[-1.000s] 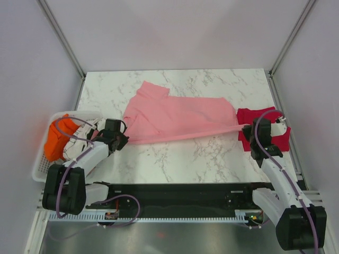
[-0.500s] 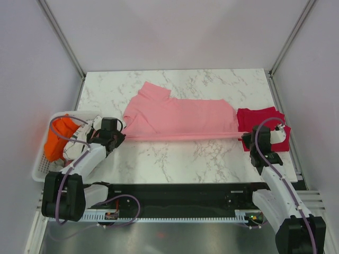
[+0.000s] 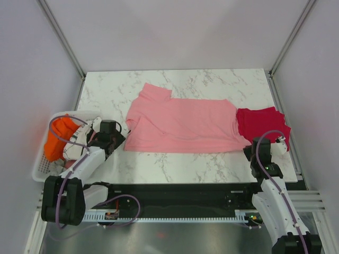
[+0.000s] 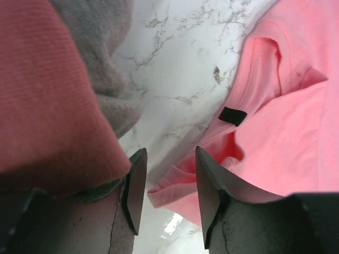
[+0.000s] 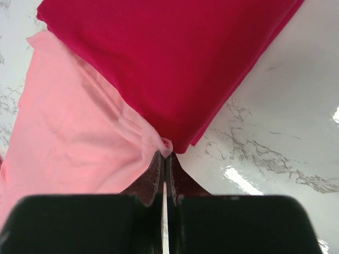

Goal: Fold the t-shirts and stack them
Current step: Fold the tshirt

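The pink t-shirt (image 3: 183,127) lies spread nearly flat across the middle of the marble table (image 3: 212,79), collar and sleeves to the left and hem to the right. By the look of it the step in hand is the first fold. The red t-shirt (image 3: 262,123) sits as a folded rectangle at the right side of the table, its left edge overlapping the pink hem. The left end effector (image 4: 168,159) stands open and grips nothing. Its two fingers are apart just over the lower-left edge of the pink cloth, and a rumpled bit of sleeve or hem lies on the table under the gap. Just to its left is the white basket (image 3: 39,164), holding an orange garment (image 3: 55,140) and a grey one (image 4: 100,63). The right end effector (image 5: 164,161) is closed, and its tips appear to pinch the puckered lower-right corner of the pink shirt, right where that corner meets the near corner of the red one. The next move probably calls for this corner to be let go. Both arms would then take one long edge of the pink shirt and carry it over evenly, taking care not to drag the red shirt out of its fold.
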### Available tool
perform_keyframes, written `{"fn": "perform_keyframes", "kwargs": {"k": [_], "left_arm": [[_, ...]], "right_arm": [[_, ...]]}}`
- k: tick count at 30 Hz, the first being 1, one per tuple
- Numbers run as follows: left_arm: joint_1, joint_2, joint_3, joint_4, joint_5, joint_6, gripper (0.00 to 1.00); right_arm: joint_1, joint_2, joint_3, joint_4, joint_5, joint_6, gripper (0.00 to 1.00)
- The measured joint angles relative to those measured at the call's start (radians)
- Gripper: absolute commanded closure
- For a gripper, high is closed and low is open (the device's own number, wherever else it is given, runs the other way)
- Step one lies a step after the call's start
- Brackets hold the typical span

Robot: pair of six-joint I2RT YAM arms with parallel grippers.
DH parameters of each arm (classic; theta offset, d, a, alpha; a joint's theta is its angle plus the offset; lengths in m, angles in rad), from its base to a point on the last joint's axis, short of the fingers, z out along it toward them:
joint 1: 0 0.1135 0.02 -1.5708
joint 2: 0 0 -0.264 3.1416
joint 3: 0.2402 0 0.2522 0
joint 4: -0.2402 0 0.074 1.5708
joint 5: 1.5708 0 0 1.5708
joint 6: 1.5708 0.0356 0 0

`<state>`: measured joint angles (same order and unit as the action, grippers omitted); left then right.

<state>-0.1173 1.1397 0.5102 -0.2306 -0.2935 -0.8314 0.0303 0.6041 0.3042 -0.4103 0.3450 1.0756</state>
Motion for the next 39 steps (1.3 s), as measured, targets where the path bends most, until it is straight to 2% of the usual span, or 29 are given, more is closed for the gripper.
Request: {"fn": "perform_keyframes", "kwargs": {"k": [5, 10, 19, 22, 33, 39], "left_arm": [[-0.001, -0.117, -0.028, -0.011, 0.057, 0.042, 0.41], [-0.001, -0.224, -0.035, -0.045, 0.120, 0.080, 0.42], [-0.001, -0.225, -0.060, -0.082, 0.267, 0.089, 0.51], [-0.011, -0.225, -0.087, -0.081, 0.308, 0.060, 0.51], [-0.035, -0.140, -0.126, -0.058, 0.316, -0.007, 0.53], [-0.035, -0.076, -0.138, 0.016, 0.266, -0.059, 0.61]], "right_arm": [[0.000, -0.007, -0.003, -0.016, 0.000, -0.009, 1.00], [-0.001, 0.016, -0.003, -0.016, 0.000, -0.011, 1.00], [-0.001, 0.019, -0.003, -0.016, 0.000, -0.018, 1.00], [-0.001, 0.019, -0.003, -0.016, 0.000, -0.018, 1.00], [-0.001, 0.020, -0.003, -0.013, 0.000, -0.018, 1.00], [-0.001, 0.020, -0.003, -0.008, 0.000, -0.017, 1.00]]}}
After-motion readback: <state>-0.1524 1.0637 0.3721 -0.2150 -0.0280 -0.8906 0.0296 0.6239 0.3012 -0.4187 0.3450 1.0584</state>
